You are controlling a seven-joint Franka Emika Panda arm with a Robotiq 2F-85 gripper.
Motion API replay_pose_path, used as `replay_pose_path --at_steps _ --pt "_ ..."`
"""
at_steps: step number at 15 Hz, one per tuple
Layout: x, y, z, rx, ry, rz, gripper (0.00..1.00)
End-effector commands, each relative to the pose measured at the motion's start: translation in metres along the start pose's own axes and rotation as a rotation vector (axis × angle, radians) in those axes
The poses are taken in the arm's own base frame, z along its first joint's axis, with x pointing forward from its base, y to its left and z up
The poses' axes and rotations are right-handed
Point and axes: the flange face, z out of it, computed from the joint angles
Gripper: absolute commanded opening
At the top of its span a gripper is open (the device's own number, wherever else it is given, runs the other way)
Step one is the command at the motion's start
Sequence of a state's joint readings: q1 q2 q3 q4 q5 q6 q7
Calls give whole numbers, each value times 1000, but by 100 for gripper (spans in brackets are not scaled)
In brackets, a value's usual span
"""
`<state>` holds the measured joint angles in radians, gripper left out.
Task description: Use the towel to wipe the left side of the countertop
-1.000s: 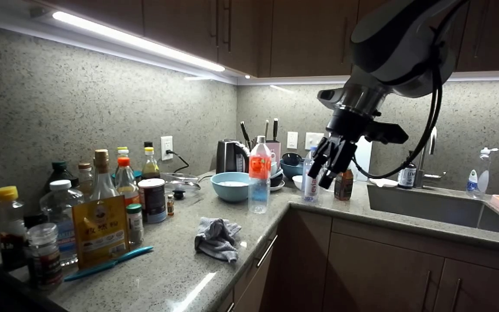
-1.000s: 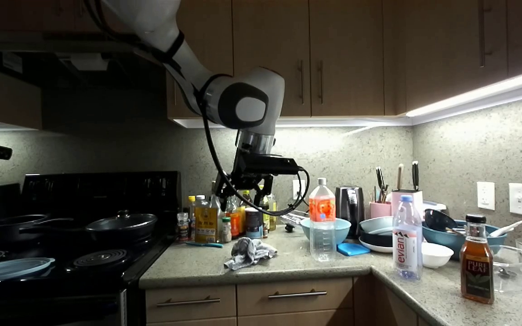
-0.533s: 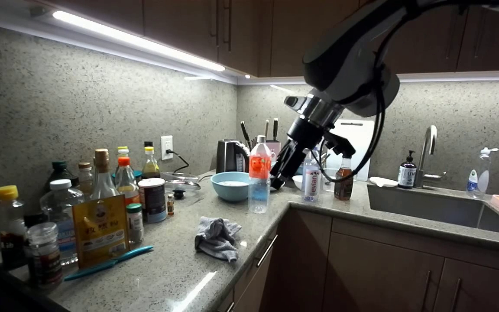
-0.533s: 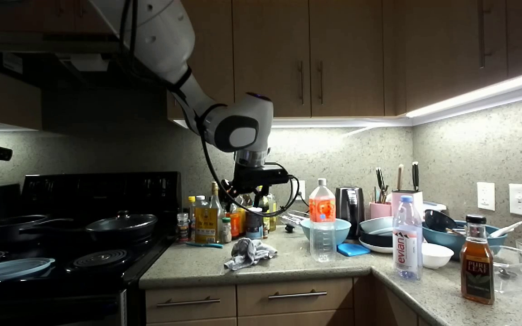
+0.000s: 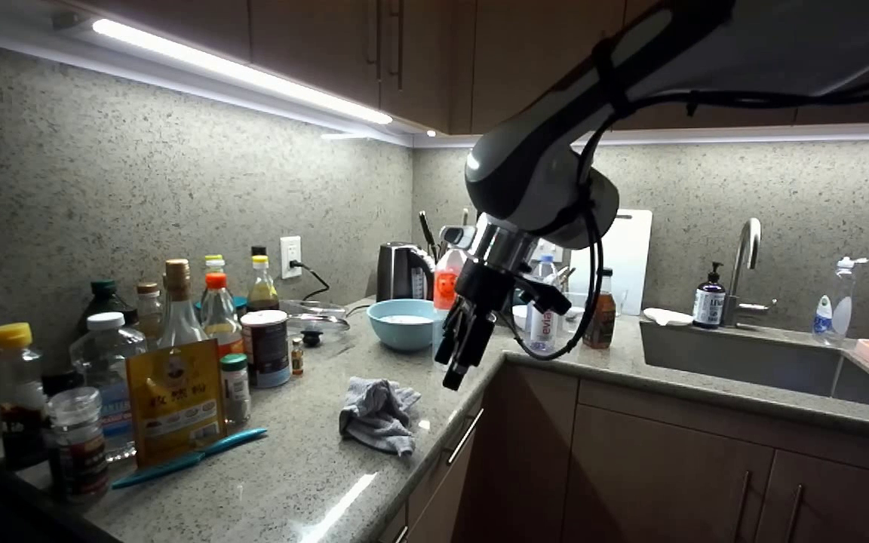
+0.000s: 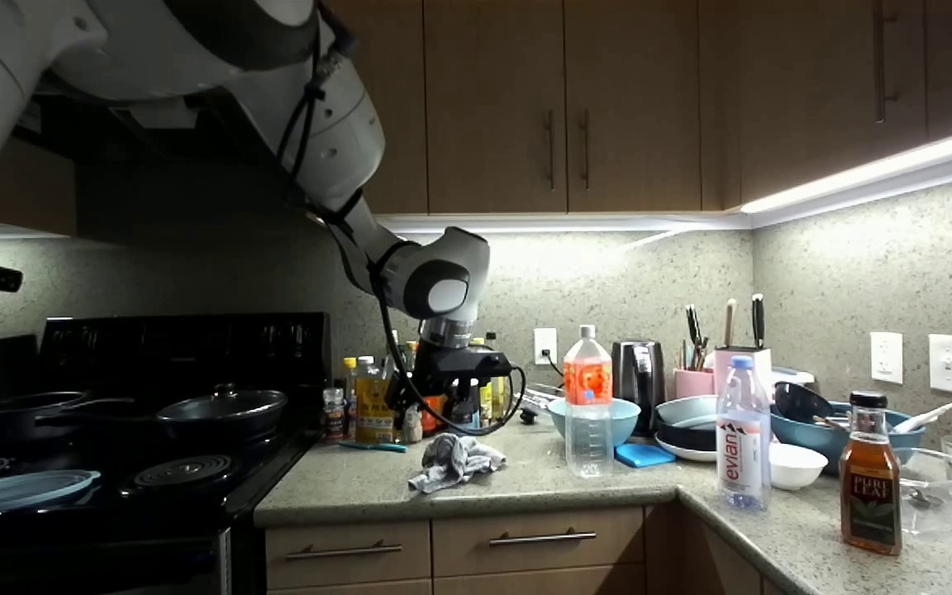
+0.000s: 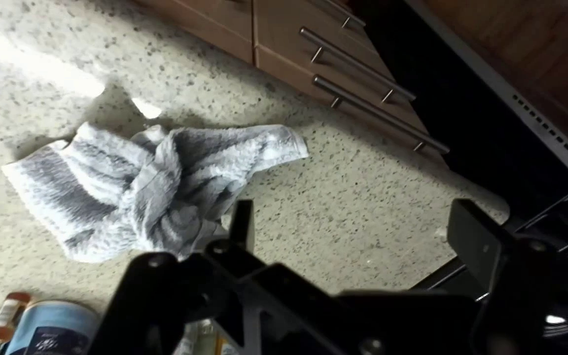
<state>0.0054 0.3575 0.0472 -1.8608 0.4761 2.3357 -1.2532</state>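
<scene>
The towel point(image 6: 453, 464) lies crumpled on the tabletop point(image 6: 335, 489), left of the orange-labelled bottle point(image 6: 588, 401) in an exterior view. The hand point(image 7: 354, 228) is spread wide and holds nothing. As the towel appears mostly outside the fingers point(image 7: 474, 241) in the wrist view, descending straight may miss it; too wide wiping could topple the bottle.

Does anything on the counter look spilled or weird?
I see no spill. The towel looks a bit messy: it lies crumpled in a heap on the countertop, not flat or folded.
</scene>
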Motion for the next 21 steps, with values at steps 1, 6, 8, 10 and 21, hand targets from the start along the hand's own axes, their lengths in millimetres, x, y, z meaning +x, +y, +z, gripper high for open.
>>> replay_pose_path --at_steps 1,6,8,10,21 --pt "-2 1 6 28 -17 -4 100" --pt "-5 9 12 24 -39 -3 100" --pt "1 10 20 12 -26 -25 100" --pt "9 12 33 5 -9 -37 100" --pt "61 41 83 -249 -15 -236 100"
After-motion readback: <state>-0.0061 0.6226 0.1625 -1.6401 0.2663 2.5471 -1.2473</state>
